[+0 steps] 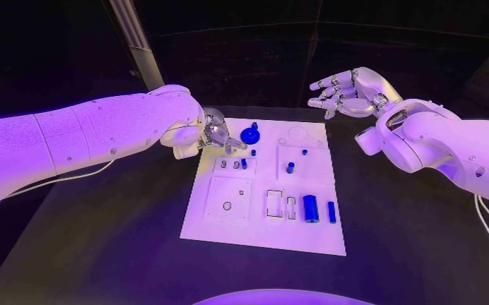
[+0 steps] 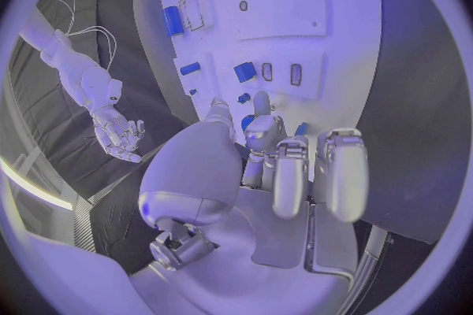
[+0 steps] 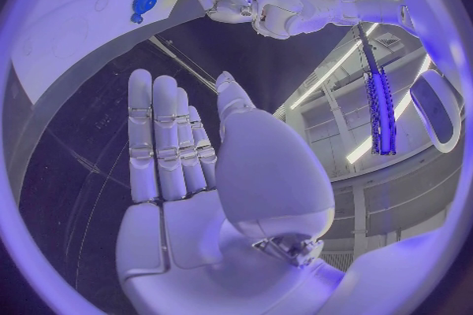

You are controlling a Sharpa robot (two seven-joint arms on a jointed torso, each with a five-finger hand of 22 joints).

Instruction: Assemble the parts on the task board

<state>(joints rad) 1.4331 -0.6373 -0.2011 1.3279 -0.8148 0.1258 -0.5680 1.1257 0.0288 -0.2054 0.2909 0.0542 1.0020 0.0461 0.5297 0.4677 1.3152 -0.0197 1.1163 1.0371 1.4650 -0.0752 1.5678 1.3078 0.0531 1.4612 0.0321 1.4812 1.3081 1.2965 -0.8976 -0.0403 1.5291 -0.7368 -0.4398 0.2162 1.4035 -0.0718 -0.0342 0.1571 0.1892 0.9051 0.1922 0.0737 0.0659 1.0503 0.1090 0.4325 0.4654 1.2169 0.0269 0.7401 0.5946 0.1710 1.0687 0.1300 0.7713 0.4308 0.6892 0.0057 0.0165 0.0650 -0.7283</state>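
The white task board (image 1: 267, 231) lies in the middle of the black table. My left hand (image 1: 216, 135) hangs over its far left corner, fingers curled down beside a round blue disc (image 1: 251, 136). In the left wrist view the fingertips (image 2: 261, 106) cover most of that disc, and I cannot tell whether they grip it. A blue block (image 2: 244, 72) sits in a slot just past them. A large blue cylinder (image 1: 309, 208) and a thin blue bar (image 1: 331, 211) lie near the board's front right. My right hand (image 1: 352, 93) is raised beyond the far right corner, fingers close together and holding nothing.
Small blue pegs (image 1: 304, 152) stand in the board's middle row beside a short blue piece (image 1: 290, 168). Empty rectangular slots (image 1: 274, 203) and a round hole (image 1: 227, 206) mark the near half. A pale post (image 1: 131, 30) rises behind my left arm.
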